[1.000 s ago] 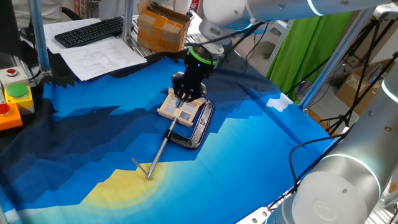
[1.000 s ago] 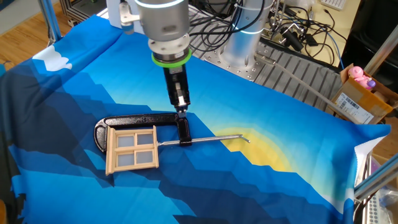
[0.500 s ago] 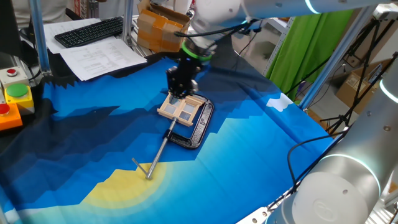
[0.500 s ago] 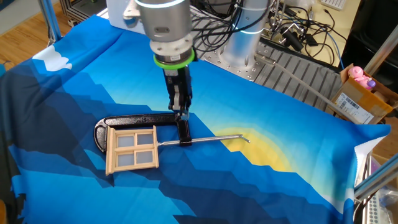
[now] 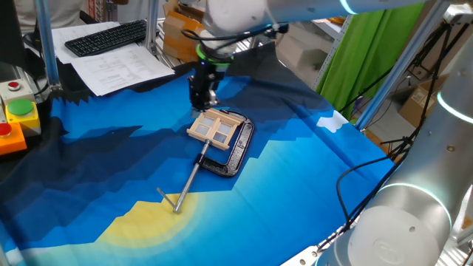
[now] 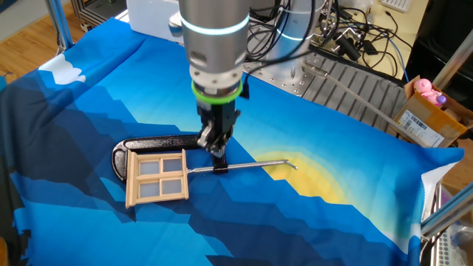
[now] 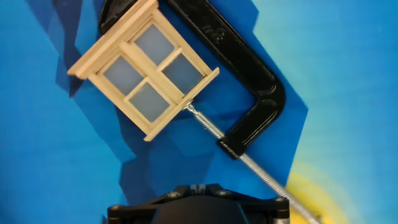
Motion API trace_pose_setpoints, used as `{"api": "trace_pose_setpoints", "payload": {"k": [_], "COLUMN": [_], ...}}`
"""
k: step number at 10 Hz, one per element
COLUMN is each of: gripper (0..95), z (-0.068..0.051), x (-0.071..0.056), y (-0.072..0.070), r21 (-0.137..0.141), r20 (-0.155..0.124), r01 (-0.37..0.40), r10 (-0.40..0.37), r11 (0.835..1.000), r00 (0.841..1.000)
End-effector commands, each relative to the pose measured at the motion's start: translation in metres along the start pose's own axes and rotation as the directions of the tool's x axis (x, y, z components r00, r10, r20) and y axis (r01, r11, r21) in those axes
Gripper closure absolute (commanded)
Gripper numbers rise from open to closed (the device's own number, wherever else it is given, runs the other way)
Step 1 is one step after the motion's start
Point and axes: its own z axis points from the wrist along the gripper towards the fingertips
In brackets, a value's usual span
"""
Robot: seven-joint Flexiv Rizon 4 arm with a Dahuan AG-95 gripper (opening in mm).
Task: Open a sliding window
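In one fixed view, the far left holds a grey box with red and green buttons (image 5: 18, 111), then a black keyboard (image 5: 107, 35) and printed sheets (image 5: 122, 68) at the far edge, with a cardboard box (image 5: 181, 33) just right of them. The blue and yellow cloth (image 5: 295, 170) covers the table. Right of the papers, the gripper (image 5: 201, 103) hangs over the cloth beside the far left edge of the sliding window (image 5: 214, 128), apart from it. Its jaws are pressed together; the fingers are small and dark here, and the hand view shows the black gripper body at the bottom edge.

The sliding window lies flat near the middle of the cloth, its tan frame held in the black C-clamp (image 5: 235, 151), whose metal rod (image 5: 188, 181) runs toward the near left onto the yellow patch.

In the other fixed view, the window (image 6: 157, 176) sits left, the clamp (image 6: 155, 142) along its far side, the gripper (image 6: 214, 140) just right of it above the clamp's screw end.

In the hand view, the window (image 7: 144, 67) lies upper left, with the clamp (image 7: 249, 93) wrapping its right side.
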Motion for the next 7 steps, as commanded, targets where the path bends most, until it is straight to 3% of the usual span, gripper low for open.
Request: {"api": "trace_pose_setpoints", "payload": {"k": [1,3,7], "gripper": [95.0,95.0,95.0], "z": [0.008,0.011,0.015], "x": [0.001,-0.001,-0.005], "y": [0.019,0.033,0.044], "r21": [0.000,0.000,-0.003], "r20": [0.010,0.010,0.015], "r01": [-0.068,-0.093,-0.188], "r10": [0.068,0.093,0.188], "r11": [0.998,0.996,0.982], "r00": [0.998,0.996,0.982]}}
